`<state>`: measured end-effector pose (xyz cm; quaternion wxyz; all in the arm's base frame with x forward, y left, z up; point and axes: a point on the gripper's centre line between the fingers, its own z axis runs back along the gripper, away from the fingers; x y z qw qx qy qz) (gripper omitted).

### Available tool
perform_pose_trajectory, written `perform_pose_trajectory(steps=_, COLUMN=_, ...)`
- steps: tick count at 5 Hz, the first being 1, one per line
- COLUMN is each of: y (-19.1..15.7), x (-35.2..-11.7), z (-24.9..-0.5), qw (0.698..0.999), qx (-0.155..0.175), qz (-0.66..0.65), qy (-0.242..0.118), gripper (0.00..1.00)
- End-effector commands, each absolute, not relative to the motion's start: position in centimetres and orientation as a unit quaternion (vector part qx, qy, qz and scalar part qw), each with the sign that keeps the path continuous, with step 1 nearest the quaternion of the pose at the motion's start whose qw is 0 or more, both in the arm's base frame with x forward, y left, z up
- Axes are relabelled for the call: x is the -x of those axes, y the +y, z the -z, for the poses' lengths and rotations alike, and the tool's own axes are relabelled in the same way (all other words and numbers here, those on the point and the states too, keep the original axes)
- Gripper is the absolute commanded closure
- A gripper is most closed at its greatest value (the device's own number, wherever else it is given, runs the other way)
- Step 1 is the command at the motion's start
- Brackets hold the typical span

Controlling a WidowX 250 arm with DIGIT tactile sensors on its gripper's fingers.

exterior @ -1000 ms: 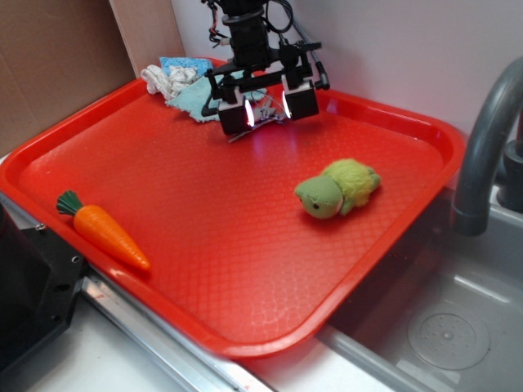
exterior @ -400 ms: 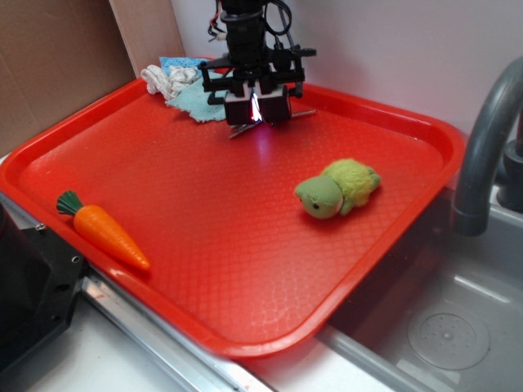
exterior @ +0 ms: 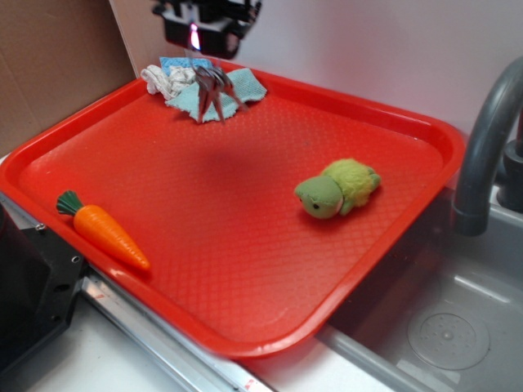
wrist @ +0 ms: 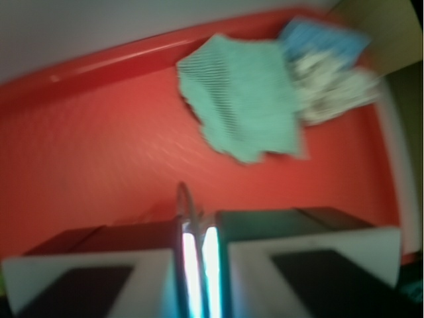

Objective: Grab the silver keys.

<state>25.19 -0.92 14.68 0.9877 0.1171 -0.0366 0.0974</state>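
Fingers (wrist: 106, 278) pressed almost together in the wrist view, just a thin bright slit between the two pads, and a sliver of wire ring pokes up out of that slit; so the gripper (exterior: 198, 51) is clamped tight on the silver keys (exterior: 211, 88); outward from there, the keys dangle below it in the exterior view, clear of the red tray (exterior: 425, 131), blades splayed and hanging free; a second ago those jaws stood wide over the keys, which lay on the tray floor at about twelve o'clock; then they pinched in; now the whole hand has risen up and over toward eleven o'clock, carrying the bunch with it; a soft shadow sits on the tray beneath; behind the catch lies the teal cloth (exterior: 233, 88), with a blue and white rag bundle (exterior: 167, 75) at ten o'clock of it; the plush turtle (exterior: 338, 188) sits at three o'clock, the toy carrot (exterior: 102, 230) at eight o'clock, neither touched; the grab looks done, I'd say, though a hold on thin wire could slip.
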Motion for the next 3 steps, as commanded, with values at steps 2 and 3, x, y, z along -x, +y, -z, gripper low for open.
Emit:
perform_pose_trajectory(steps=2, y=-7.0, x=-19.5, z=-24.5, qw=0.980, qx=-0.124, qz=0.089, qy=-0.126, gripper=1.00)
perform_pose_trajectory(steps=3, y=-7.3, x=-19.5, z=-23.6, qw=0.983, qx=-0.114, qz=0.095, qy=-0.109, gripper=1.00)
